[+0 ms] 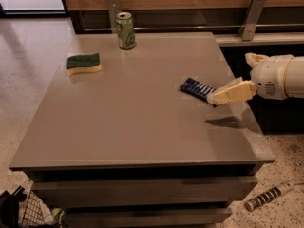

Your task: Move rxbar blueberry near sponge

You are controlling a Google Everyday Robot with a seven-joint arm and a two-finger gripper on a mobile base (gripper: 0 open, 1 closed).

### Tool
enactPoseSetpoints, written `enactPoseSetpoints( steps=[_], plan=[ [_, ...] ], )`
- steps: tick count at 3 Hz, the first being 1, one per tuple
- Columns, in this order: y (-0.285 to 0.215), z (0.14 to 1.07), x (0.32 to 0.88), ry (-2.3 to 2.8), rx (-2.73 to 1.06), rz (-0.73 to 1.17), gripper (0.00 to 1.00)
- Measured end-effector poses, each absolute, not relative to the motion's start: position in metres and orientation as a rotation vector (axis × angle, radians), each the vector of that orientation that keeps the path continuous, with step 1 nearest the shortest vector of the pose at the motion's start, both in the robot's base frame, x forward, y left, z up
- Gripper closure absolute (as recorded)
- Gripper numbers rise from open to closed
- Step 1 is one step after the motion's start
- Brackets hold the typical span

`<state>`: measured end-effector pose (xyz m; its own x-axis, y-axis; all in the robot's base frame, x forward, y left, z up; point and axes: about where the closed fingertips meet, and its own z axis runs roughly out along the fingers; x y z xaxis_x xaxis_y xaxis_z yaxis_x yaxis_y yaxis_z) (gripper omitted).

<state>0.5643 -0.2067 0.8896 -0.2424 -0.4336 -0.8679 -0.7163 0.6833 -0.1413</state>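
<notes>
upper left: wavy-edged rectangular sponge (84,63), dark green top, pale yellow foam | top centre: upright green soda can (126,31) | right of centre, on grey tabletop (133,122): flat dark blue rxbar blueberry (194,86), white text lines, long axis slanting upper left to lower right | right edge: cream two-finger gripper (231,77), spread open, lower tip at bar's right end

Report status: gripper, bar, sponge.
Gripper at right end of blue bar, contact unclear. Sponge far left, apart. Can at back, off the path.
</notes>
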Motion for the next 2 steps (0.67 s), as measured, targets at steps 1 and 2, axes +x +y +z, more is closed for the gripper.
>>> enactPoseSetpoints(
  steps=[1,2],
  plan=[
    [-0.188,0.866,0.581,1.831,-0.936,0.466,0.0],
    [-0.172,0.853,0.59,1.791,-0.964,0.539,0.0]
  ],
)
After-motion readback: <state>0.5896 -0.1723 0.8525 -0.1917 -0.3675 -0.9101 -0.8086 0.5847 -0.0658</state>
